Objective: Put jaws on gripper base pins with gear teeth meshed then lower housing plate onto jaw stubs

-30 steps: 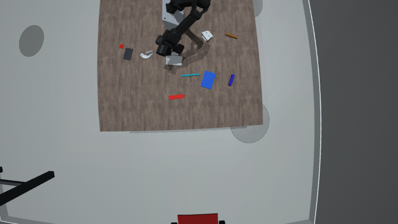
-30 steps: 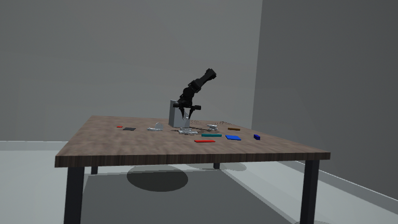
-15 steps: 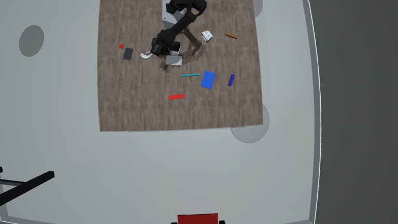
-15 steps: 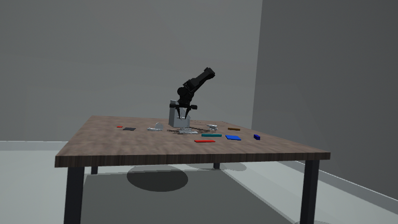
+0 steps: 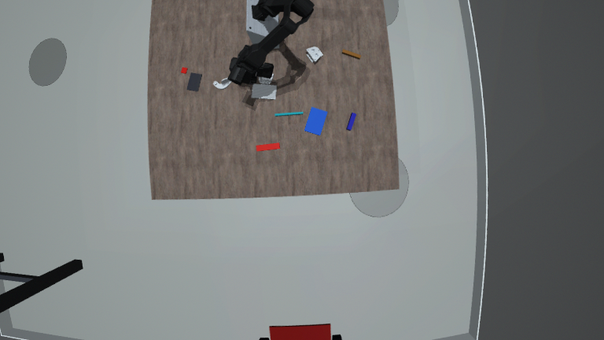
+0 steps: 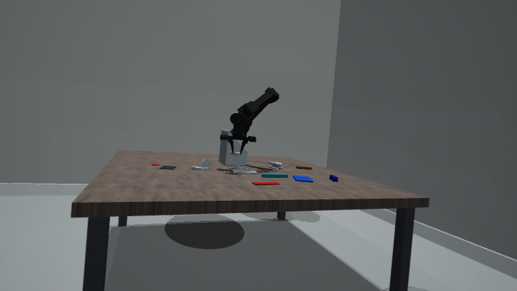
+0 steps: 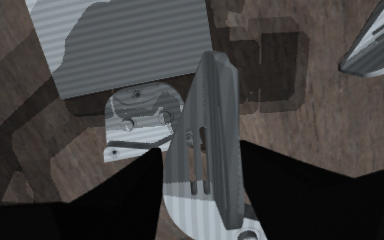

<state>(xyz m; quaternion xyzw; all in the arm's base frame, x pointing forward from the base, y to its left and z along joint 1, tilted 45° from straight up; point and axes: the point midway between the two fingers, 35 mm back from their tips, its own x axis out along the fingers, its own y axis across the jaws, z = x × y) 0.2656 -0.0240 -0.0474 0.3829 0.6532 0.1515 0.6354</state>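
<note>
My gripper is shut on a slotted grey jaw, held above the table. The white gripper base lies below and ahead of it, joined or close to a flat grey slab. Two pins show bare on the base in the wrist view; the held jaw hides its right edge. The second jaw lies on the table left of the base in the top view. The small white housing plate lies to its right.
A teal bar, a blue plate, a dark blue bar and a red bar lie toward the front. A brown bar lies right. A dark plate and a red cube lie left.
</note>
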